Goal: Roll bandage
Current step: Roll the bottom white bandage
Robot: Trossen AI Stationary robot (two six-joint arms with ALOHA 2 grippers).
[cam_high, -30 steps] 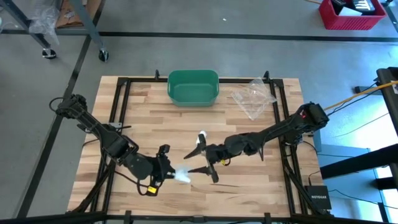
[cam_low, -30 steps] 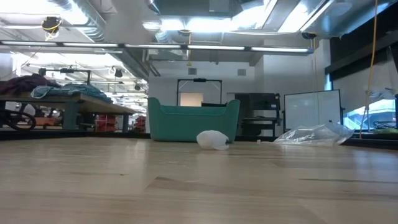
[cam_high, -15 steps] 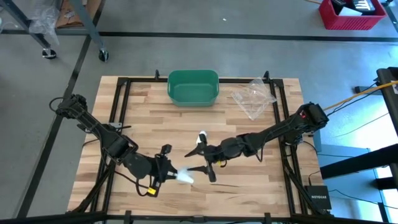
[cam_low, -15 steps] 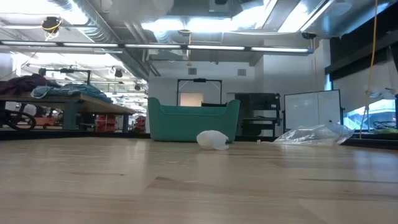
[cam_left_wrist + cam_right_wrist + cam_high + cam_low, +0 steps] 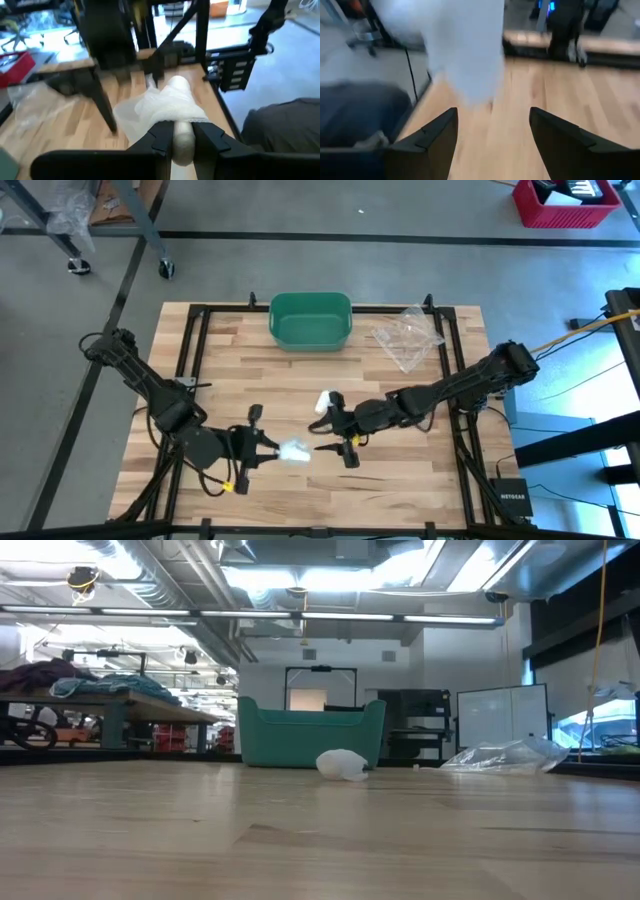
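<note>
Left gripper [image 5: 175,137] is clamped on the bandage [image 5: 293,451] roll near the worktop's front edge. Right gripper [image 5: 340,442] hangs just beside it, fingers spread. Soft, light gauze; likely best pinched at the loose tail.

"NETGEAR" on black box [image 5: 513,501]

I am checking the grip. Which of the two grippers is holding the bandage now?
The left gripper: its fingers clamp the white bandage roll above the table. The right gripper is open and empty beside it.
</note>
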